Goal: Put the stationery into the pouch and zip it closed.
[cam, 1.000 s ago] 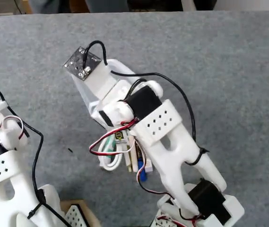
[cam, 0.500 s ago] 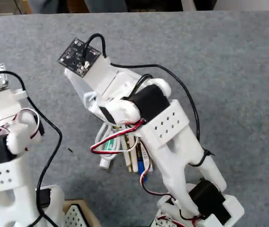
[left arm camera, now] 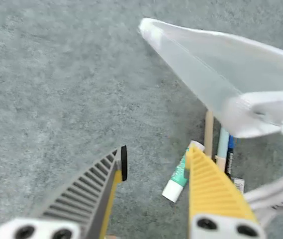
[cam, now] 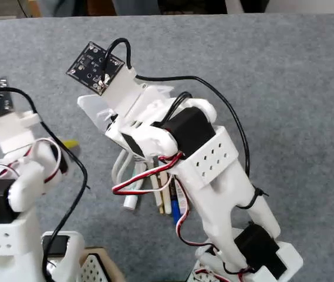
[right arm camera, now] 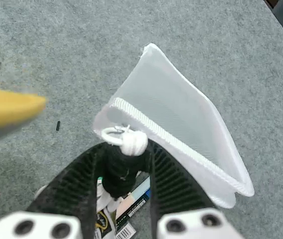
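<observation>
Presently, my right pincer (right arm camera: 125,154) is pressed onto the zipper end of the pouch (right arm camera: 181,114), its black fingers on either side of a dark piece just under the white zipper pull (right arm camera: 131,142); the pouch is translucent white and stands out from the grip with its far corner raised over the grey table (cam: 284,88). Whether the zip is done up, I cannot tell.

My left pincer (left arm camera: 157,157) is spread, yellow fingers apart, nothing between them but table; it hangs near the pouch and touches nothing.

The stationery (cam: 167,197) lies on the table outside the pouch, bundled side by side beneath my right arm; noted from the left wrist: a green-and-white marker (left arm camera: 178,174), a pencil (left arm camera: 208,132) and a blue pen (left arm camera: 224,144), the far ends of the last two running under the pouch's lower edge.
</observation>
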